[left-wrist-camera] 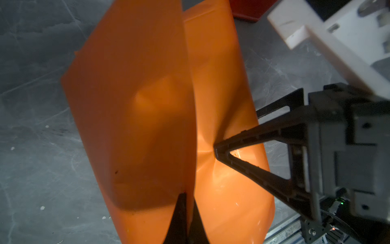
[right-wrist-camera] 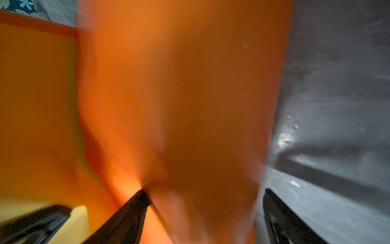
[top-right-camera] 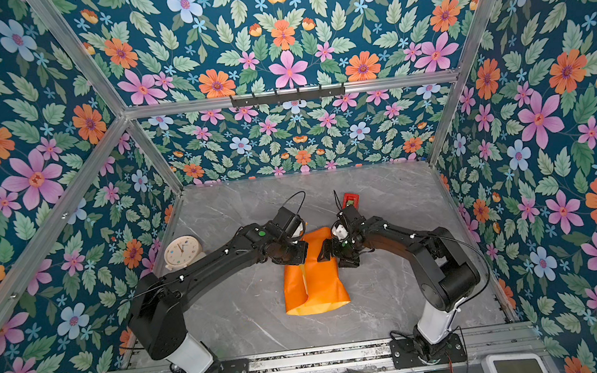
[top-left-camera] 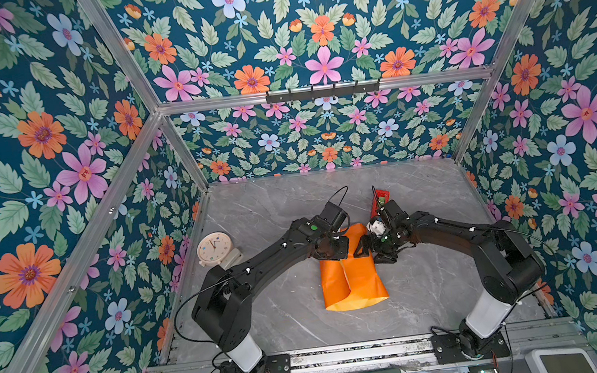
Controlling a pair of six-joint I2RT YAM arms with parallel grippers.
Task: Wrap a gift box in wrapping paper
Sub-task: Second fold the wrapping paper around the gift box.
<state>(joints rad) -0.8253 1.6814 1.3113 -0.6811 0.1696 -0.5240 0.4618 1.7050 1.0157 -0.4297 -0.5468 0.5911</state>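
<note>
My left end effector (left-wrist-camera: 186, 200) is pinched tight on the wrapping paper (top-left-camera: 353, 280), its two fingers closed flat together with the edge of one flap caught between them; that flap rises away from the fingertips as a broad glossy orange sheet. My right end effector (right-wrist-camera: 204, 191) stands wide and grips nothing; one finger (left-wrist-camera: 215, 147) presses its tip into the neighbouring flap just beside the seam and puckers the paper into a small dimple; the other finger (right-wrist-camera: 274, 211) hangs past the paper's outer edge, above the bare desk (top-left-camera: 253, 208); so that flap lies between my right fingers without being clamped.

In both top views the two end effectors face each other, close together, over the far end of the paper. The rest of the sheet runs back from them toward my bases, folded over on itself into a loose, flattened roll lying on the desk, with a seam along its top (the paler yellow-orange inner side shows at the open near end). The gift box I cannot make out in any view.

Just beyond my right end effector a red tape dispenser (top-left-camera: 381, 201) lies on the desk, near the paper's far end; a round cream clock (top-left-camera: 214, 248) sits well off to the outer side of my left end effector, beside my left arm.
</note>
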